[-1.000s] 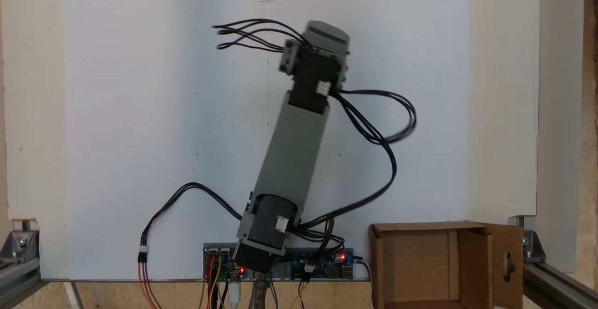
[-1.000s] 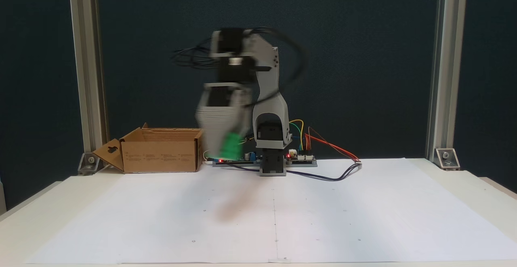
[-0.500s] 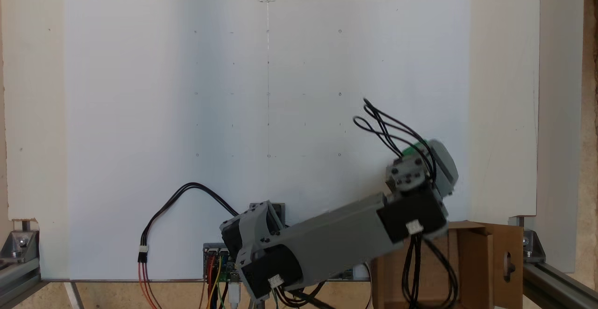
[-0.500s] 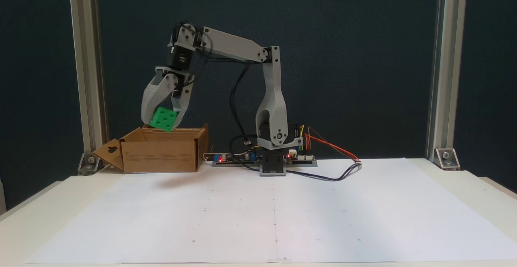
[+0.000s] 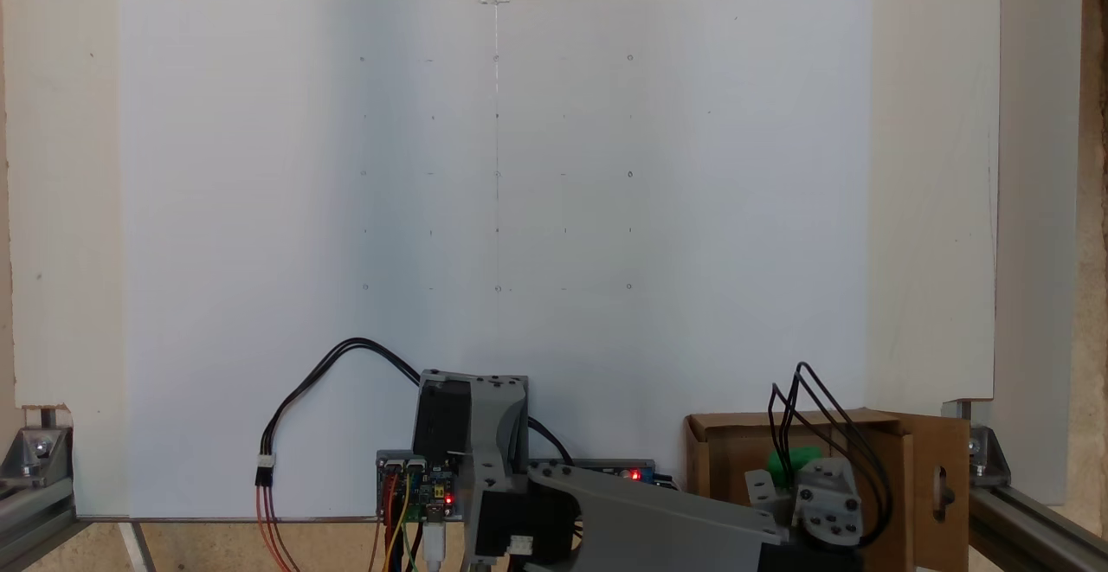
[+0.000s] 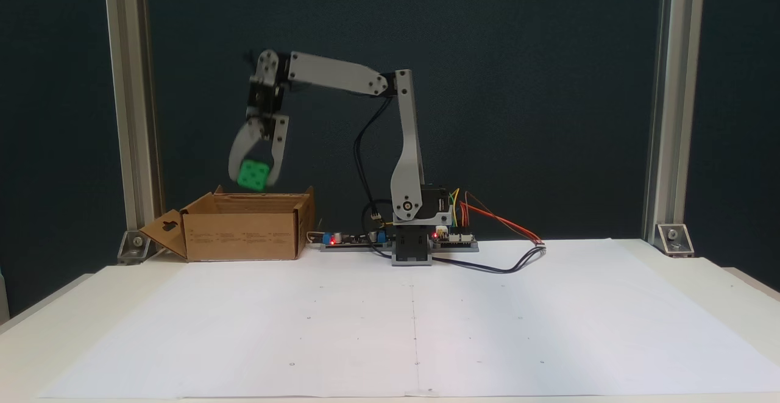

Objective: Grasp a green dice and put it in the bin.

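Note:
The green dice [image 6: 253, 175] hangs between my grey fingers, a little above the open top of the bin [image 6: 244, 226]. My gripper [image 6: 254, 180] points straight down and is shut on the dice. From above, a bit of the green dice [image 5: 795, 461] peeks out beside the wrist, over the inside of the bin [image 5: 714, 451]. The bin is a brown cardboard box with a side flap [image 5: 941, 485] that has a keyhole cutout. From above, the wrist hides the fingertips.
A white paper sheet [image 6: 414, 324] covers the table. The arm's base and circuit boards [image 6: 420, 241] stand at the back edge, with loose cables [image 5: 346, 356] trailing onto the sheet. Aluminium posts [image 6: 128, 104] frame both sides.
The arm has swung from the middle of the sheet over to the bin, carrying the dice. In the last half second it moved further over the box opening.

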